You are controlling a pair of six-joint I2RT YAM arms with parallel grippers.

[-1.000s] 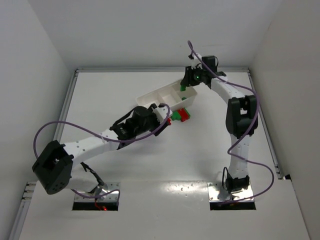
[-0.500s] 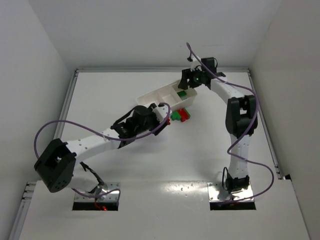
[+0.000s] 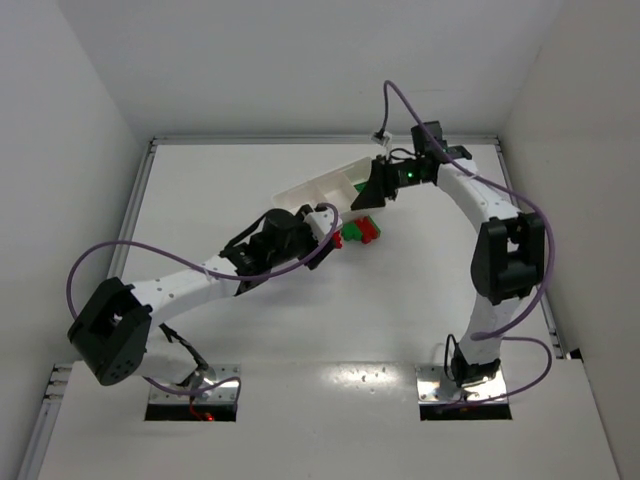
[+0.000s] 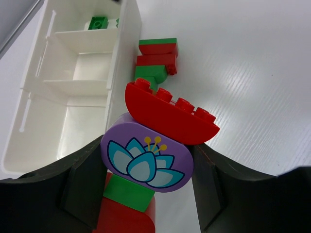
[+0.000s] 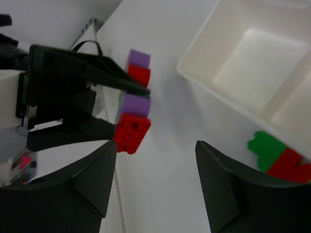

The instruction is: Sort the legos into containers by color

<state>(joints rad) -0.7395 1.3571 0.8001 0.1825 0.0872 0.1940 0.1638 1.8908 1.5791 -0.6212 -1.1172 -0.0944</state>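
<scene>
My left gripper (image 4: 148, 167) is shut on a multicolour lego stack (image 4: 160, 131): a purple piece with a flower print, a curved red piece above it, green and red below. In the top view the left gripper (image 3: 328, 222) hangs just in front of the white tray (image 3: 305, 192). Two green legos lie in the tray's far compartment; the other two compartments look bare. My right gripper (image 5: 155, 145) is open with nothing between its fingers. It hovers at the tray's right end (image 3: 378, 190), facing the held stack (image 5: 132, 131).
A loose cluster of red and green legos (image 3: 360, 232) lies on the table against the tray's near wall (image 4: 121, 63), also seen as red and green legos (image 5: 279, 158) in the right wrist view. White walls enclose the table on three sides.
My right gripper opened and let the green lego drop into the tray's end compartment, then swung up over the tray's right end. The left gripper kept its hold and barely moved.
</scene>
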